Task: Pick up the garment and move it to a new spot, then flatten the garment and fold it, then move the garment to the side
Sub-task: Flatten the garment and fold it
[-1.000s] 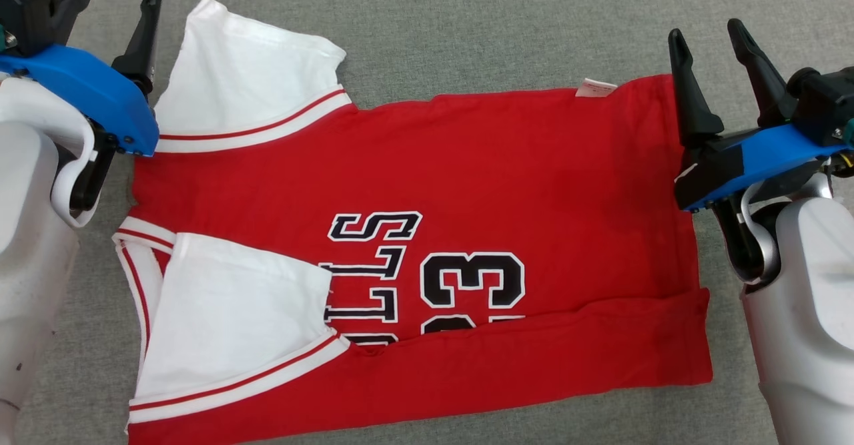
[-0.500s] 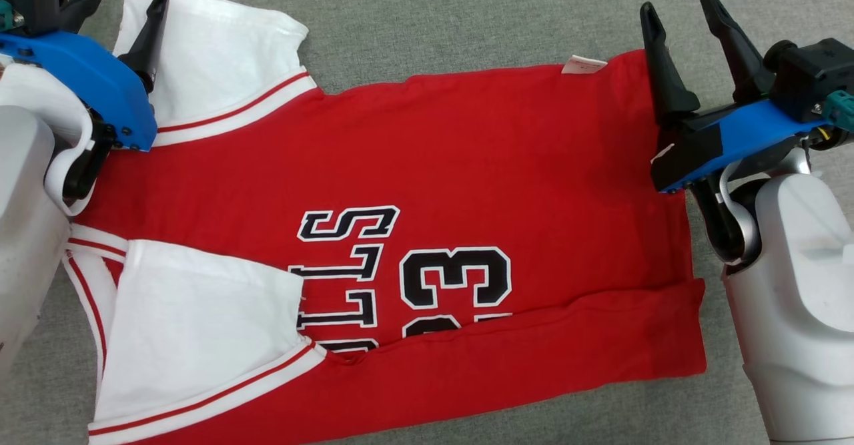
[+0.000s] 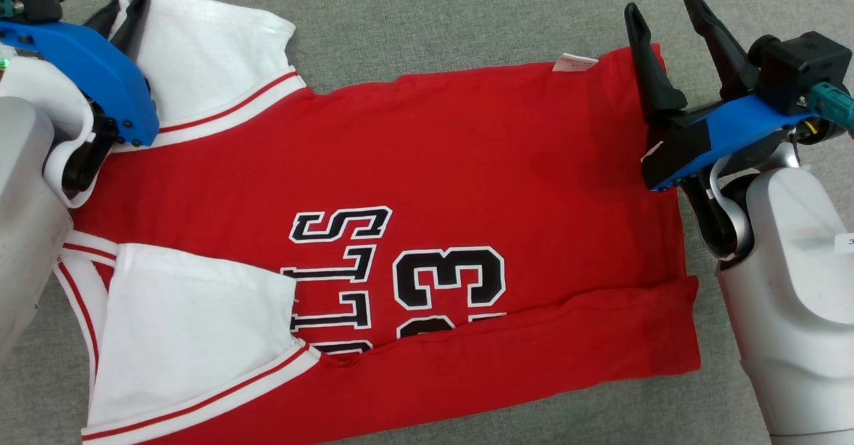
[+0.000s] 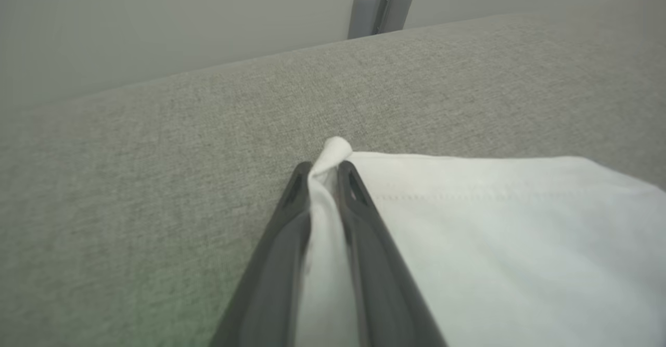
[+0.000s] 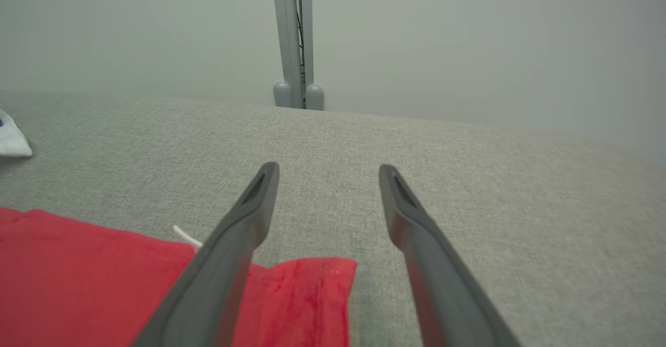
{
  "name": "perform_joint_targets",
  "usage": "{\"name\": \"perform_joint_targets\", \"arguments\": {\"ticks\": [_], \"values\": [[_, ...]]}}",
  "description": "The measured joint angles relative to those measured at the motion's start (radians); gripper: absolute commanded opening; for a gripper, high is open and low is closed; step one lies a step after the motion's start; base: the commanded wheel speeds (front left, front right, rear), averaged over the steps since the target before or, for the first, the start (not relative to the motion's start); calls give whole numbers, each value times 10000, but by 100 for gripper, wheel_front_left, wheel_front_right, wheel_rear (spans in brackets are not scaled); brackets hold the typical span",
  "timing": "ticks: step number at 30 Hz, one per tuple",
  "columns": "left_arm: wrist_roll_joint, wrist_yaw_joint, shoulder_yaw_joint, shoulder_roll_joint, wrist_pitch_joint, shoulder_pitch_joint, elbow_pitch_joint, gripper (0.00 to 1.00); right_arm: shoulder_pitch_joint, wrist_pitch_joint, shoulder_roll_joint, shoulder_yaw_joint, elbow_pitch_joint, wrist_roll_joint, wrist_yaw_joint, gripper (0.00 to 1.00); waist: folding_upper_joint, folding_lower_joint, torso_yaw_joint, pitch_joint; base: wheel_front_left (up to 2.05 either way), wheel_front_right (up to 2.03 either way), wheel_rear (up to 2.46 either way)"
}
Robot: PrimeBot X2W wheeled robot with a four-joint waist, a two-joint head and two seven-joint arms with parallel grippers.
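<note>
Head overhead; wrists low over garment

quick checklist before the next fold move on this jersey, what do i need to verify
1. left end effector gripping the far sleeve: ok, the white corner is clamped in it.
2. right end effector gripping the hem corner: not ok, its jaws stand open with the corner below them.
3. jersey body flat: ok, only faint wrinkles.
4. near sleeve folded inward: ok, it lies beside the lettering.
5. near-edge fold in place: ok, it covers the lower part of the numbers.
6. number of sleeve layers pinched: cannot tell.
</note>
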Motion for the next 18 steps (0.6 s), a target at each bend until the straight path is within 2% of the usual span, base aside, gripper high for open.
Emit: {"name": "perform_joint_targets", "arguments": {"ticks": [5, 18], "values": [[-270, 0, -510, -42, -272, -99, -38, 0, -4, 405, -245, 125, 33, 107, 0, 100, 0, 0, 102, -198, 0, 0, 0], [-631, 0, -1653, -146, -1256, -465, -443, 0, 606, 2403, -1035, 347, 31, 1014, 0, 100, 0, 0, 524, -556, 0, 0, 0]]}}
